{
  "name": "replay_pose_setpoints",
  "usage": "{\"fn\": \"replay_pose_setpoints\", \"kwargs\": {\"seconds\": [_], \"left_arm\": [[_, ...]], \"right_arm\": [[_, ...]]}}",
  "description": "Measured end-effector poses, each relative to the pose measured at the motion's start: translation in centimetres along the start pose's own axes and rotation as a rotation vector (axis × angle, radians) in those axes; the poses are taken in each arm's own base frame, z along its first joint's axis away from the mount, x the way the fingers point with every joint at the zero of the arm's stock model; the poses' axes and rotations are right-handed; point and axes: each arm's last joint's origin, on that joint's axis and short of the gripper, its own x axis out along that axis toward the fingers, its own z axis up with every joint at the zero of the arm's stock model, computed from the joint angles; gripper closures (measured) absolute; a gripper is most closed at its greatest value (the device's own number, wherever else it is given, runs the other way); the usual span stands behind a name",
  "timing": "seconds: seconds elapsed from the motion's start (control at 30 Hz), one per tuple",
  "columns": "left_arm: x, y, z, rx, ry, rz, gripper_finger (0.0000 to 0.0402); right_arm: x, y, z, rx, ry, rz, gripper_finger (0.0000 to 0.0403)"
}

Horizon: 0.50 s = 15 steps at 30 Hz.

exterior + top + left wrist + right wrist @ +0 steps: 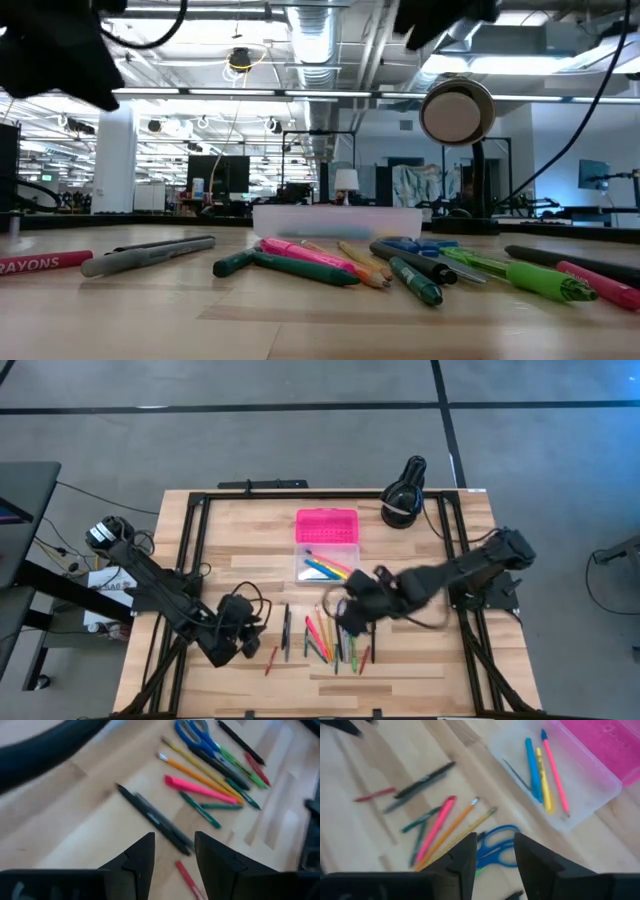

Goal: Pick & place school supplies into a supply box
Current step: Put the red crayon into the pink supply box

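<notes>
The supply box (327, 546) sits mid-table, its pink lid (327, 524) laid open on the far side and its clear base (580, 802) holding a blue, a yellow and a pink pen (544, 772). The remaining school supplies (325, 640) lie loose on the wood near the front edge: blue-handled scissors (495, 847), a pink marker (200, 790), pencils, green pens, a black pen (155, 820) and a red crayon (189, 880). My left gripper (172, 855) hovers open over the black pen and the red crayon. My right gripper (492, 855) hovers open above the scissors.
A black round device (405, 495) stands at the far right of the table, with a cable beside it. Dark frame rails (190, 550) run along both sides of the wooden top. In the low view the pens (330, 262) form a row in front of the clear box (340, 220).
</notes>
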Motion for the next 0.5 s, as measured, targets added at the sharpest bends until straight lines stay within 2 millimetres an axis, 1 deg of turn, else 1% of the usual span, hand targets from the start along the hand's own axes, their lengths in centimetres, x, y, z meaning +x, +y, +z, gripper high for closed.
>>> {"fn": "replay_pose_setpoints", "kwargs": {"seconds": [0.1,0.2,0.4,0.5], "left_arm": [[0.6,0.3,-0.8,-0.013,0.071,-0.053,0.0269],[0.9,0.5,-1.2,-0.054,0.143,-0.073,0.0269],[0.9,0.5,-1.3,-0.157,0.193,-0.073,0.0269],[1.6,0.2,-1.4,-0.205,0.218,-0.080,0.0269]], "right_arm": [[-1.9,0.9,-1.9,0.042,-0.050,0.002,0.0282],[-3.0,1.6,-3.7,0.065,-0.070,-0.008,0.0281],[-4.3,2.1,-6.3,0.146,-0.051,-0.028,0.0280],[-4.8,2.1,-7.0,0.172,-0.079,-0.045,0.0280]]}}
